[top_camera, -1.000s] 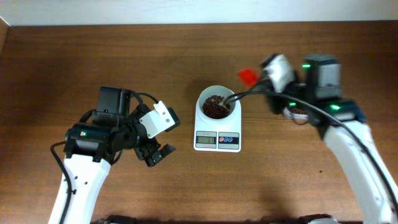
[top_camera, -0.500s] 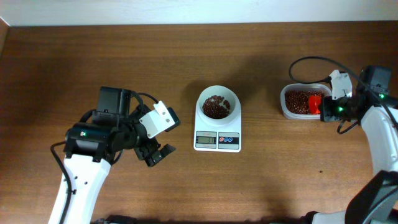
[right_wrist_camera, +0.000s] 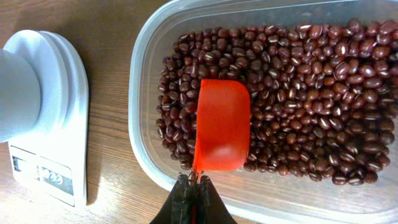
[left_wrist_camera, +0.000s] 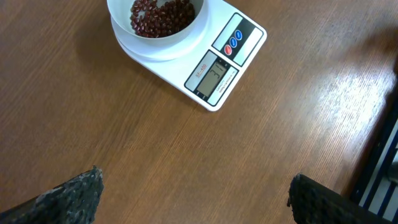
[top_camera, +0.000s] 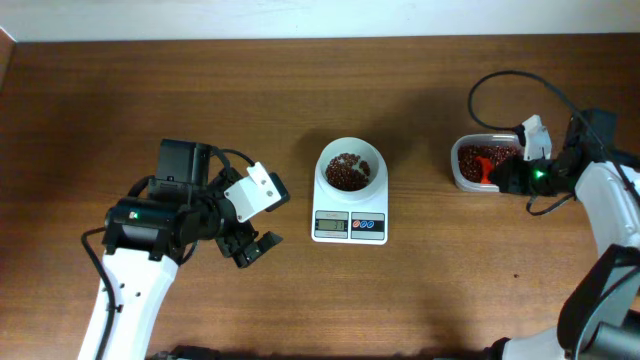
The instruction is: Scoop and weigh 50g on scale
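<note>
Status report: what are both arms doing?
Left gripper open, beside small white digital scale. Right gripper shut on red plastic scoop in clear plastic tub of beans. Scale's white bowl holds reddish-brown beans. Nothing between tub and scale.

the table (top_camera: pixel 300 80) is warm brown with a fine straight wood grain. the scale (top_camera: pixel 349 238) is white, its display (top_camera: pixel 331 226) grey, with blue and red buttons (top_camera: pixel 367 226) at 3 o'clock from it. the bowl (top_camera: pixel 326 168) is white. the beans (top_camera: pixel 346 176) are dark reddish-brown, with small pale marks. the tub (right_wrist_camera: pixel 144 124) is clear, and the scoop (right_wrist_camera: pixel 221 124) is bright orange-red.
</note>
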Available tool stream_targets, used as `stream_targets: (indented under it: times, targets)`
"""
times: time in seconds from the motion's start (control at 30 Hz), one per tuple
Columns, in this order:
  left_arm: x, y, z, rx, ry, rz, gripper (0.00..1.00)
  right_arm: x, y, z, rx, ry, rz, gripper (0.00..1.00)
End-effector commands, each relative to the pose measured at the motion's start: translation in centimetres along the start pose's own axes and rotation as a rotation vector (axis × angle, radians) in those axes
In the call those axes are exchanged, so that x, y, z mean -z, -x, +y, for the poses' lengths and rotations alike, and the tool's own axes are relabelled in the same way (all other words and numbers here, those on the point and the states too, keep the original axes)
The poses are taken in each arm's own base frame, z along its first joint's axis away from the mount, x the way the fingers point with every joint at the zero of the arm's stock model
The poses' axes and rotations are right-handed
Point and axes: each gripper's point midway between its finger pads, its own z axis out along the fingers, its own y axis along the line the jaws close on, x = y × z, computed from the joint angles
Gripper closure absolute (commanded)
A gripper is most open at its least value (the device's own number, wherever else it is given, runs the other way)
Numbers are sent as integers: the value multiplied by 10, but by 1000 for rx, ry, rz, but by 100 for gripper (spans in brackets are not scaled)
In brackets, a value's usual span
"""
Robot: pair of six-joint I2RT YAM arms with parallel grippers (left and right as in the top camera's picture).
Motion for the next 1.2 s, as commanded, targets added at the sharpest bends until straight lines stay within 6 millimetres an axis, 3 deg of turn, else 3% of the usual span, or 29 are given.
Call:
stream_targets:
  times: [0.0,0.23,0.43,0.53,0.63,0.87,1.03,1.17]
  targets:
    - [0,1,-1,4,-3,-4,1,-1,0,-2,-39,43,-3,96]
    - [0,1,-1,4,-3,-4,1,54,17,-30,-236,288,-237,96]
    - [0,1,-1,4,-3,-4,1,71,25,-21,-251,411,-308,96]
    - [0,1,-1,4,-3,-4,1,75,26,1,-261,521,-305,96]
    - [0,1,-1,4,-3,-4,1,64,26,27,-223,564,-251,96]
    - [0,1,-1,4,-3,-4,1,33,13,139,-32,781,-65,96]
    - [0,1,-1,4,-3,-4,1,19,-7,192,74,853,42,96]
    - [0,1,-1,4,-3,-4,1,10,-17,221,122,884,99,96]
